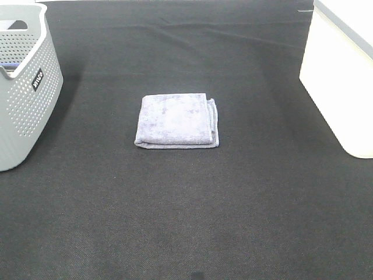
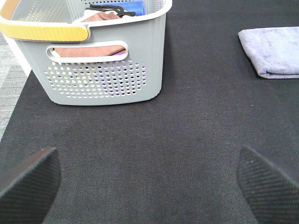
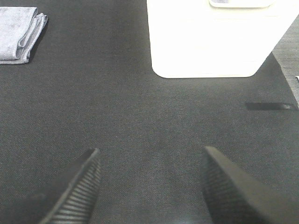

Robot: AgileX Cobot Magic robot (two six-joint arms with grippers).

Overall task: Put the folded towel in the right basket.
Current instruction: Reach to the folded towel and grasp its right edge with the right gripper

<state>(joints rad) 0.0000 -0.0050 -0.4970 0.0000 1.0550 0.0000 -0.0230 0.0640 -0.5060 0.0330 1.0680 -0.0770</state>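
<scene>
while only wrist views show them, left fingers (image 2: 28,184) and right fingers (image 3: 77,189) gape empty.

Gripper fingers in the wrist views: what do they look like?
The left gripper has black, rounded fingers with finely dotted pads. The right gripper has black tapered fingers, one showing ribbed grooves. No cables or markings visible; arms are out of view.

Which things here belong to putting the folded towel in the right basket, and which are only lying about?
For the job: the folded lilac-grey cloth towel, the white smooth-walled basket on the right, the open right gripper.

Lying about: the grey perforated plastic basket on the left, the cloths inside it, the short black strip on the mat, the open left gripper.
</scene>
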